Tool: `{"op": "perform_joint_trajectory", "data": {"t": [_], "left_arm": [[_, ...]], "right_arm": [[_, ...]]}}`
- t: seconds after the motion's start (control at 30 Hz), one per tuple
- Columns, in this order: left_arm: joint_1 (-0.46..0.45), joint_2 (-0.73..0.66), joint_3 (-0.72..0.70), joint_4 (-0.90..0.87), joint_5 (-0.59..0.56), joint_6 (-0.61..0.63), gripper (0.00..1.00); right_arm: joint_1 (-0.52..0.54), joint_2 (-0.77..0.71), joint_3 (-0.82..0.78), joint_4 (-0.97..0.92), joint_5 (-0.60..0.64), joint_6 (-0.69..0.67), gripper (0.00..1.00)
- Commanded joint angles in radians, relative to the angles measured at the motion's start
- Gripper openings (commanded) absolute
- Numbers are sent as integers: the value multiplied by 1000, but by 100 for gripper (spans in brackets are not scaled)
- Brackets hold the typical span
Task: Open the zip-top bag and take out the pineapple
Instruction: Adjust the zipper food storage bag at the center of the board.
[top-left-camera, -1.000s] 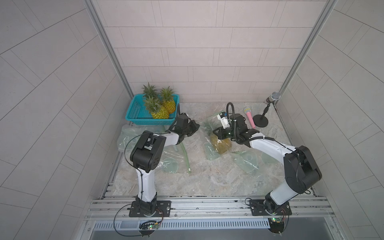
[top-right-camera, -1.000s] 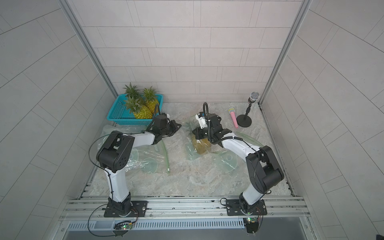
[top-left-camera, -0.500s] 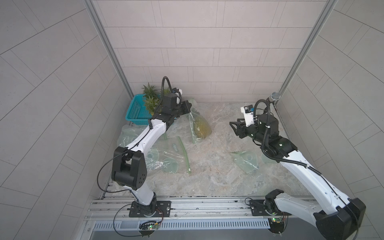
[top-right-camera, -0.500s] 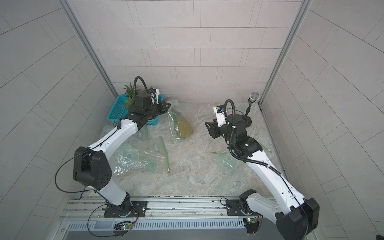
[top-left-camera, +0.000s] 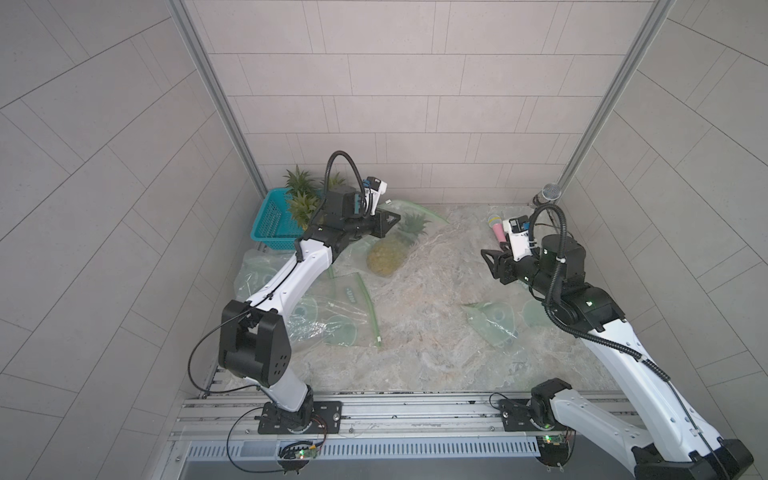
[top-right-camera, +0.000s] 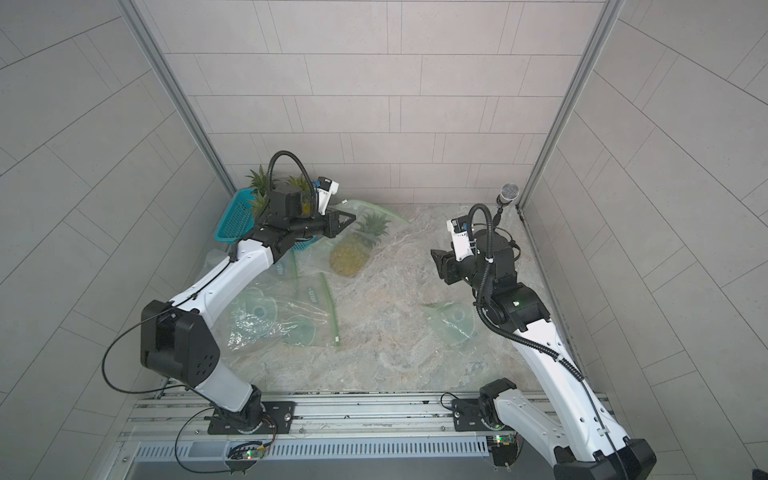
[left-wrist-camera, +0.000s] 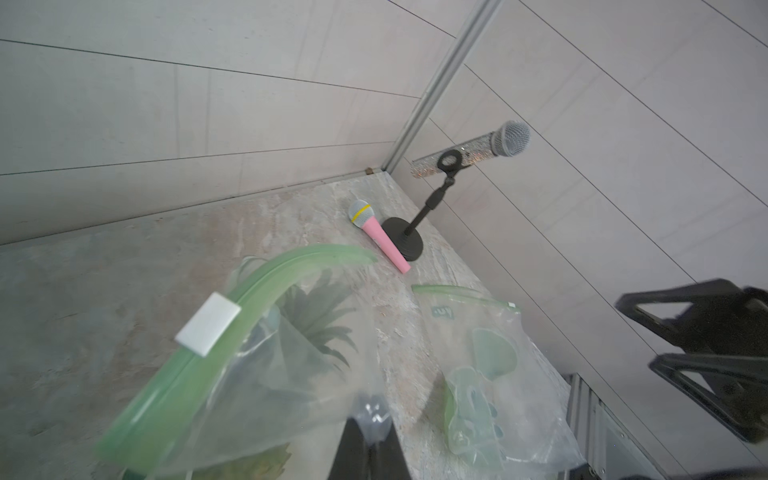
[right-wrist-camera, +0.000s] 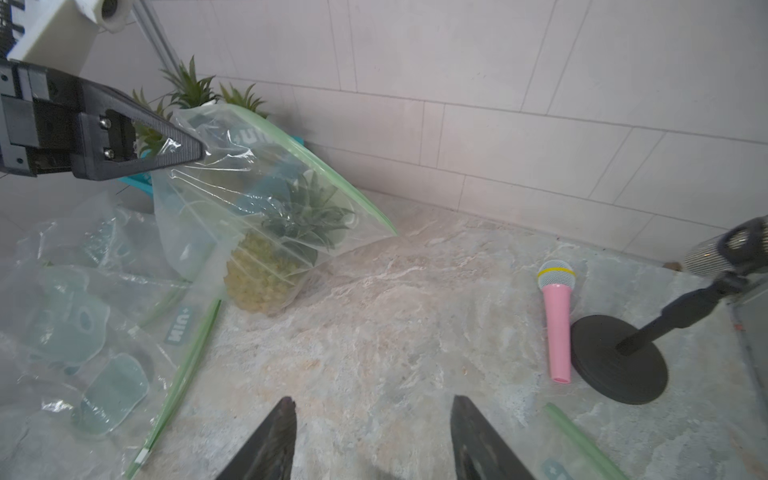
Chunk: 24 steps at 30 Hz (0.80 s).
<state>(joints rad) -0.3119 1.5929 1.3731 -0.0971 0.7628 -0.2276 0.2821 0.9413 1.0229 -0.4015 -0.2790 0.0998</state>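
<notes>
Bag-opening is the step in hand. The left hand (right-wrist-camera: 198, 153), pinched shut on clear crinkly film, holds the zip-top bag (right-wrist-camera: 232, 199) up just beside the teal mesh basket (top-left-camera: 270, 224). The knobbly pineapple (right-wrist-camera: 257, 286) sits inside, base on the marbled worktop (right-wrist-camera: 395, 316). Whether the green zip strip (right-wrist-camera: 332, 174) is parted I cannot tell. The right hand (right-wrist-camera: 372, 401), wide open and empty, well away from the basket, probably must reach that strip next.

In both top views, far left, teal basket (top-left-camera: 270, 220) half hidden behind left arm (top-left-camera: 299, 270); cannot read print on flat bags (top-left-camera: 351, 296), too small. In left wrist view, pineapple (left-wrist-camera: 320, 328) dim behind zip-top bag (left-wrist-camera: 249, 395), fruit body cut by edge. In right wrist view, silver microphone (right-wrist-camera: 727, 249) cut by edge.
</notes>
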Motion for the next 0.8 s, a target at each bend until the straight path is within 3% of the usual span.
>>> {"op": "perform_joint_trajectory", "data": {"t": [0.0, 0.23, 0.6, 0.77], "left_arm": [[-6, -86, -67, 87, 165, 80, 0], [-7, -148, -178, 173, 236, 69, 0], [-8, -154, -221, 297, 293, -22, 0], [-10, -149, -230, 344, 317, -62, 0]], "right_arm": [[-4, 10, 38, -15, -166, -55, 61], [-3, 120, 88, -12, -369, -104, 61], [-3, 345, 157, 108, -558, -34, 57], [-3, 441, 198, 127, -527, -22, 53]]}}
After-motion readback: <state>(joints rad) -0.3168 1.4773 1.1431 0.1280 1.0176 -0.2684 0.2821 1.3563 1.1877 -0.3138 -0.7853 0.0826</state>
